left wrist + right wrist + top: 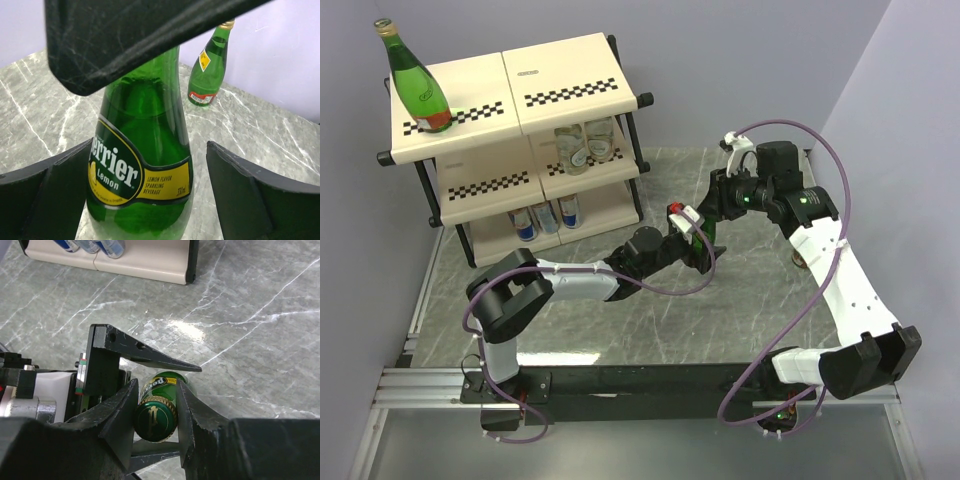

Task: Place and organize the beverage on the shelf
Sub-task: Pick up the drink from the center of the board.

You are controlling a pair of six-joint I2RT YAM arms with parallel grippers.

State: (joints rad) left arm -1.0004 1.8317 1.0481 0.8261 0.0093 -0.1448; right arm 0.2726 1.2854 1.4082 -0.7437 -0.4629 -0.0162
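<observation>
Bench: grey marble-patterned table top (590, 335), white veins, matte. A plain pale lavender back wall (740, 60) rises behind its far edge. A matching left wall (345, 250) and right wall (910, 150) close its sides. A black rail (640, 380) runs along its near edge, beside a silver aluminium frame (420, 385). I note soft, even light, with one pale glare patch (185, 330) on the stone in my right wrist view.
</observation>
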